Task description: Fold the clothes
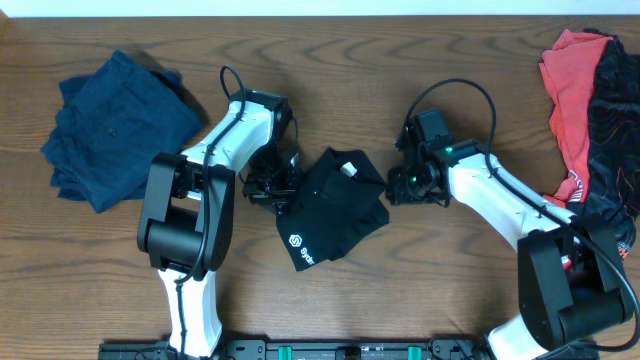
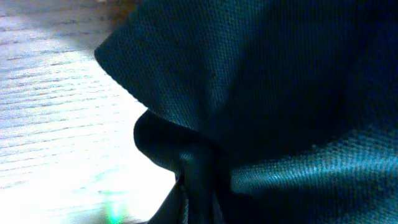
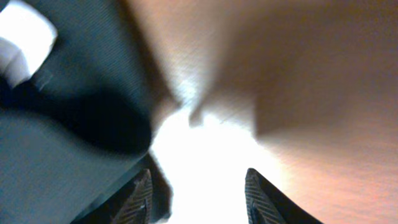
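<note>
Two claws flank the black shirt lying mid-worktop: the left claw pinches its bunched near edge, probably to carry a fold over, while the right claw waits spread beside the opposite edge, gripping nothing.

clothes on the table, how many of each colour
navy garment: 1
black shirt: 1
red garment: 1
black garment with red print: 1
total: 4

Bunched black shirt hides the left claw's own fingers.
</note>
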Available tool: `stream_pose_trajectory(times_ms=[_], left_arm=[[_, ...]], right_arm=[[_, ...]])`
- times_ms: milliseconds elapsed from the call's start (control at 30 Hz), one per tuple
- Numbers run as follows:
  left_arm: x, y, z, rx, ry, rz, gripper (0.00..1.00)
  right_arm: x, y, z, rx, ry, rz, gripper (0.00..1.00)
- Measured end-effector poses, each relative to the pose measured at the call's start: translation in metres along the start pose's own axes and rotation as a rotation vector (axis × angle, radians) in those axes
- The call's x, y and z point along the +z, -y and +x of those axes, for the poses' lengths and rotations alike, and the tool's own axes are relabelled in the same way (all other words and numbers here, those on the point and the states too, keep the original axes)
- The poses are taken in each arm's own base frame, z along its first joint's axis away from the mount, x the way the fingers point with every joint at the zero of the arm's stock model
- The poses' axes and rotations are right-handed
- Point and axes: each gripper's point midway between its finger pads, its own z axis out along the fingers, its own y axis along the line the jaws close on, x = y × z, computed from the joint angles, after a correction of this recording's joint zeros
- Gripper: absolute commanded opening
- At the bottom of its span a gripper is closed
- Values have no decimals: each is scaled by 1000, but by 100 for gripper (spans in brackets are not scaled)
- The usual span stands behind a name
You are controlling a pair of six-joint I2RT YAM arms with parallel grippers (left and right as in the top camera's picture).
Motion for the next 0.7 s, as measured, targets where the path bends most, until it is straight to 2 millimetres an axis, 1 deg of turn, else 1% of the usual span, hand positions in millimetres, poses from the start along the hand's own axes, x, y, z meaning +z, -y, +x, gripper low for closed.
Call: stream_pose_trajectory(times_ms=[33, 67, 133, 233, 333, 400, 433, 467, 533, 567, 667, 700], left_arm=[[0, 0, 0, 3, 1, -1, 39], [0, 0, 0, 4, 2, -2, 59], [0, -1, -1, -3, 3, -3, 75], [0, -1, 0, -5, 2, -3, 76], [0, 0, -1, -5, 6, -3, 76], [0, 0, -7, 2, 27, 0, 76], [0, 1, -11, 7, 44, 3, 81], [0, 2, -14, 14, 57, 5, 84], [-1, 3, -22, 22, 87, 10, 83], [-1, 3, -24, 24, 96, 11, 80], [-1, 4, -27, 23, 108, 14, 68], [-1, 4, -27, 25, 107, 14, 58]], right_arm=[[-1, -7, 7, -7, -30, -41, 49], [-3, -13, 13, -14, -56, -78, 50], [-7, -25, 25, -26, -107, -151, 50], [-14, -35, 41, -23, -173, -211, 50], [-16, -41, 50, -26, -212, -240, 51], [-16, -44, 51, -34, -213, -248, 51], [-16, -46, 51, -40, -213, -251, 51], [-15, -47, 51, -45, -211, -252, 51], [-14, -51, 49, -58, -202, -257, 51], [-14, -52, 49, -65, -197, -259, 51], [-12, -55, 49, -84, -189, -247, 51], [-10, -55, 49, -88, -186, -230, 51]])
